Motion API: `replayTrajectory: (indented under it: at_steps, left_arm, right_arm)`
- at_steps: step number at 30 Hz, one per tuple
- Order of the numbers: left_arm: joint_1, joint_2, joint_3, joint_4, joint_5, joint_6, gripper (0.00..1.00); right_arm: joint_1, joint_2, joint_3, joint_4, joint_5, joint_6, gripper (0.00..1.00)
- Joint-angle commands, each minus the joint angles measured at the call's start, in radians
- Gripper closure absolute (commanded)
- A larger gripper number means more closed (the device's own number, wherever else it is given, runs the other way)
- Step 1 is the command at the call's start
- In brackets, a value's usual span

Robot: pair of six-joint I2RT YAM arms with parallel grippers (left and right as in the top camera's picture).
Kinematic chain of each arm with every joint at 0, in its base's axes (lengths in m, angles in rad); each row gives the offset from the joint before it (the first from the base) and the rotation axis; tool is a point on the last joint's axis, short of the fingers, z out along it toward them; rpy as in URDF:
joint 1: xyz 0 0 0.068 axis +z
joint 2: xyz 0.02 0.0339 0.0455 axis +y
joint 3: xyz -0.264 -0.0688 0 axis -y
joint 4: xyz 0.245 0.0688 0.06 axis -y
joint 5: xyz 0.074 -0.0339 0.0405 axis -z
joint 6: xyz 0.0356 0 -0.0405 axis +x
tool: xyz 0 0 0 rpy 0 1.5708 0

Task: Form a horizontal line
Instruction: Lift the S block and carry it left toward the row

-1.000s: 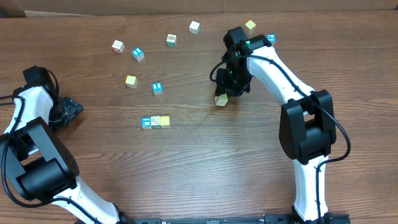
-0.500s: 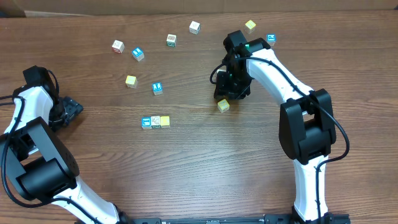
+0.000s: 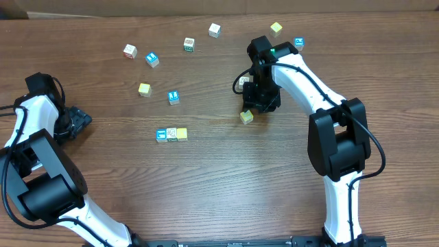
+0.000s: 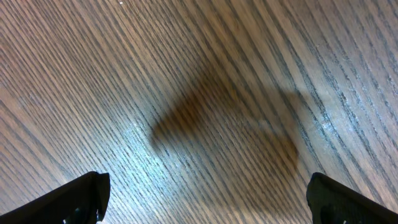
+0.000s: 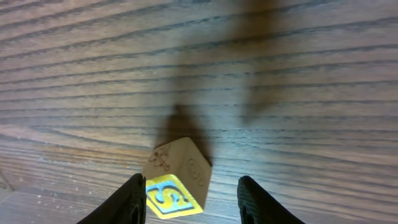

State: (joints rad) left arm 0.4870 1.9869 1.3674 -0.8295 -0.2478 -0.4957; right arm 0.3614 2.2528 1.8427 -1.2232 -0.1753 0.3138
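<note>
Right claw point(image 5: 193, 198): jaws spread, gripping nothing. The yellow cube point(image 5: 185, 167) sits on the table point(image 5: 298, 74) between its fingers point(image 5: 133, 198), hard by one finger (contact unclear), with a clear gap to the other and turned askew to both. Judged tiny, light, rigid and smooth-faced, so likely to skid or spin if one pad meets it first; no crush risk. Best hold: two opposite flat side faces, low down, claw squared to the faces, not on corners. Farther out from this claw, well apart on the left arm's side, is the row point(image 3: 176, 134): blue cube point(image 3: 161, 135), white cube point(image 3: 171, 134) and second yellow cube point(image 3: 182, 134), touching. Its yellow end faces the claw, and the spot there is unfilled. Farthest off, left claw point(image 4: 208, 202): jaws wide, nothing between, wood grain under it.
</note>
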Motion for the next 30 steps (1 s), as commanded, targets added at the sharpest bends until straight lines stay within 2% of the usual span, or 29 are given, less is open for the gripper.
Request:
replayTrajectory:
  at_steps: [1,12,20,30]
  left_arm:
    - [0.006,0.003,-0.005,0.001,-0.01,0.001,0.0]
    - [0.006,0.003,-0.005,0.001,-0.01,0.001,0.0]
    - [0.006,0.003,-0.005,0.001,-0.01,0.001,0.0]
    - [0.006,0.003,-0.005,0.001,-0.01,0.001,0.0]
  right_arm:
    - [-0.002,-0.016,-0.004,0.0,0.028,0.003,0.55]
    - [0.059,-0.016,-0.005,-0.02,0.033,0.003,0.54]
    - [0.089,-0.016,-0.013,-0.019,0.116,0.003,0.52]
    - [0.104,-0.016,-0.042,0.004,0.123,0.002,0.58]
